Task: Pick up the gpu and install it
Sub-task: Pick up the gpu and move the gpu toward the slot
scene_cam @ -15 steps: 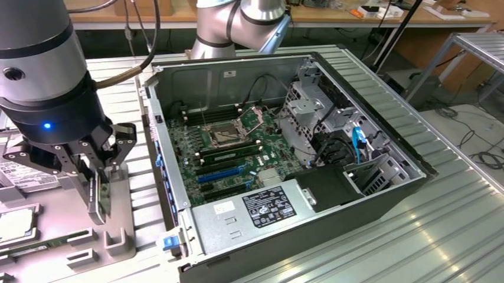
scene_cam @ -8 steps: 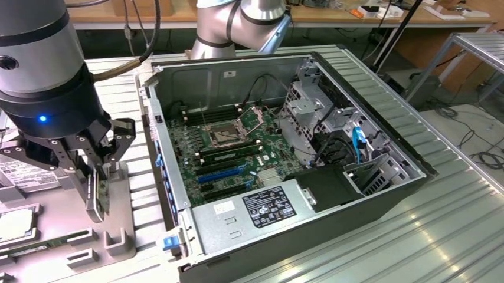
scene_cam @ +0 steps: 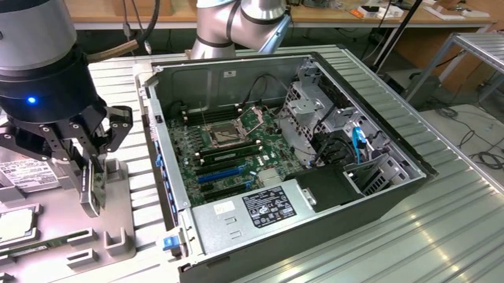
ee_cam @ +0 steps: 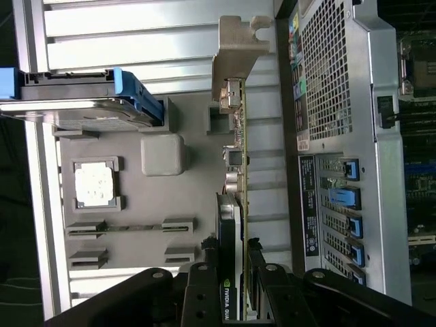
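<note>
End effector [scene_cam: 89, 190] status: I read the two black, perforated fingers [ee_cam: 204, 279] as releasing the gpu [ee_cam: 240, 157], one on each flat face, at a partial opening. The gpu is a thin black card seen edge-on, with a silver sheet-metal bracket [ee_cam: 238, 48] at the end away from the fingers. Location: the card stands between the fingertips, over the matte grey moulded fixture tray [ee_cam: 177, 197], on the exterior view's left of the open black computer case [scene_cam: 378, 194]. The case lies on the ribbed aluminium table [scene_cam: 441, 236]. I cannot tell whether the card is clear of the tray.
</note>
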Available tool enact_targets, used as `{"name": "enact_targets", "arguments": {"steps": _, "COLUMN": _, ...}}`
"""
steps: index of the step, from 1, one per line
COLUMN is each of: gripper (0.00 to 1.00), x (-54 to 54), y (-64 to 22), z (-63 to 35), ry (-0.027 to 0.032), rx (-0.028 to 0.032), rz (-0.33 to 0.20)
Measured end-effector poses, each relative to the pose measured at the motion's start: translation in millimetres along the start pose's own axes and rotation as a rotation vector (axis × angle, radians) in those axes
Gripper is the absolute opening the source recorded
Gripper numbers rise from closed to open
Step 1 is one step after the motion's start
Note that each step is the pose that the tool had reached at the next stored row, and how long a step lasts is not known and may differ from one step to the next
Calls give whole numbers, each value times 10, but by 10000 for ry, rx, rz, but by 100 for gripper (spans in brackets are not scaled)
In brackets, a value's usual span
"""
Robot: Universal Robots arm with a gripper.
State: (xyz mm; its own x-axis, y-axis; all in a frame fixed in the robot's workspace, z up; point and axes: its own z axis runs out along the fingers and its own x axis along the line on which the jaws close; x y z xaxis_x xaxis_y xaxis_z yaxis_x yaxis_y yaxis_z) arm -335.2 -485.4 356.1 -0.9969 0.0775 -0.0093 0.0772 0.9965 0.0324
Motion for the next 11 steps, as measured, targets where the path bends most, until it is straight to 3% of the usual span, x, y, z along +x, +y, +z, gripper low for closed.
{"name": "enact_targets", "arguments": {"steps": 11, "gripper": 27, "x": 0, "y": 25, "z": -156, "ry": -4, "rx": 117, "rz": 26}}
